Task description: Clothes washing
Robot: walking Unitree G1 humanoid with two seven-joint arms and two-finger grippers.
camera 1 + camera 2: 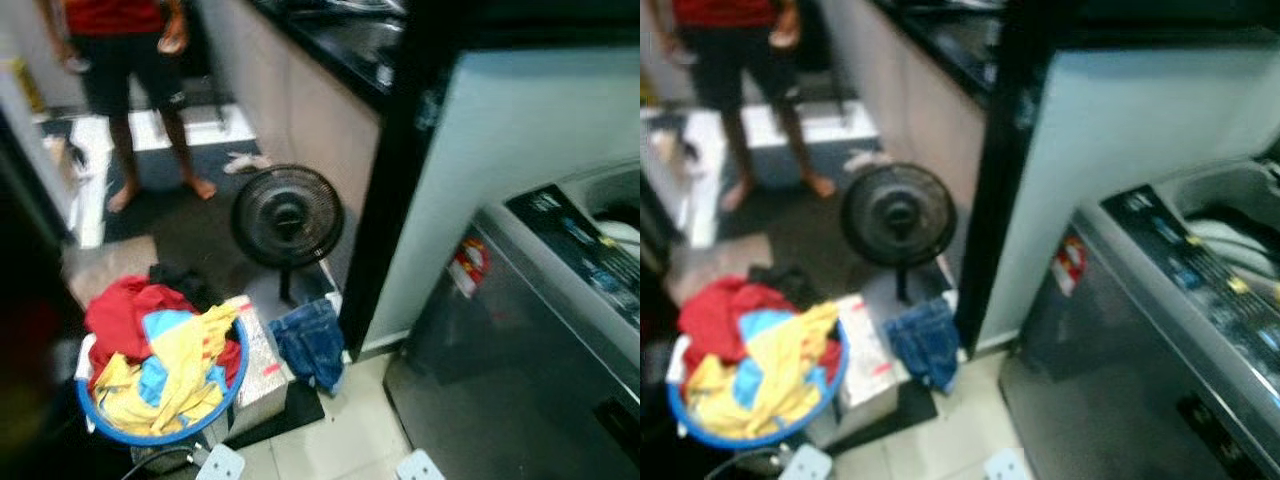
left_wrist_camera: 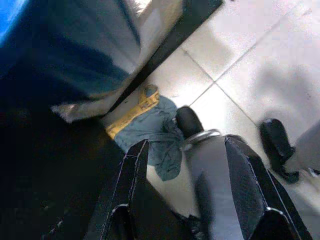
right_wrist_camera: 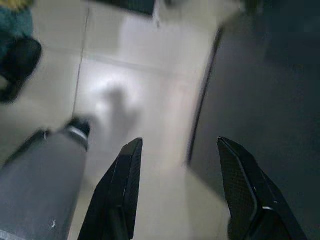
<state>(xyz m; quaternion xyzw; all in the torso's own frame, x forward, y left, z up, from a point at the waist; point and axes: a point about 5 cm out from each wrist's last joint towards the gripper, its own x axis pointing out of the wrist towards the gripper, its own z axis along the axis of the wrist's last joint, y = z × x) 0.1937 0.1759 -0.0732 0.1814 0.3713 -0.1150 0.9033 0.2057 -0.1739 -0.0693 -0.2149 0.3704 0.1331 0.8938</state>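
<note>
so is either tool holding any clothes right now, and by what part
Nothing is held. The left tool and the right tool both hang open over the tiled floor, with nothing between their fingers.

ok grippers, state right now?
Left gripper: open, holding nothing, above the floor.
Right gripper: open, holding nothing, beside the washer.
</note>
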